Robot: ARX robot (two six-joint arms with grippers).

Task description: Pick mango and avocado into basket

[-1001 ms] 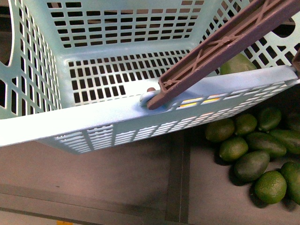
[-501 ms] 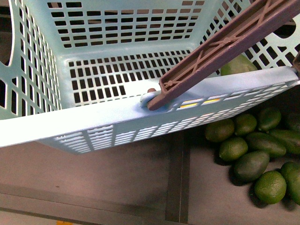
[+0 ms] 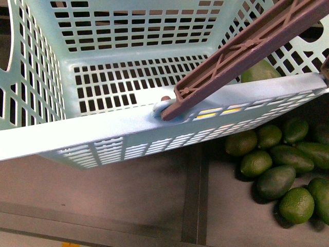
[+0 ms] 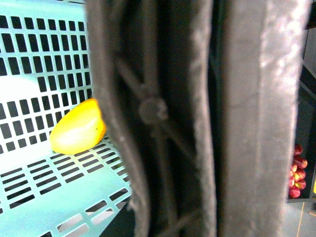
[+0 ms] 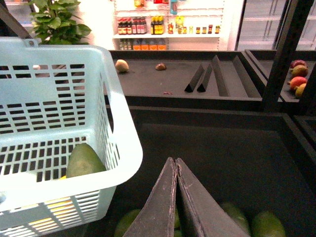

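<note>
The turquoise basket (image 3: 103,128) fills the front view, tilted, held above a dark shelf. Its brown handle (image 3: 247,46) runs up to the right. My left gripper is shut on the handle (image 4: 163,118), which fills the left wrist view; the fingers themselves are hidden. The yellow mango (image 4: 79,128) lies on the basket floor. A green avocado (image 3: 259,71) lies inside the basket by its near wall and also shows in the right wrist view (image 5: 84,160). My right gripper (image 5: 175,160) is shut and empty, outside the basket beside its rim (image 5: 126,148), above loose avocados.
Several loose green avocados (image 3: 272,164) lie on the dark shelf below the basket at the right. A shelf divider (image 3: 194,195) runs toward me. Dark display trays, wedge dividers (image 5: 202,79) and more fruit (image 5: 296,74) lie beyond.
The basket has shifted very slightly; nothing else has visibly changed.
</note>
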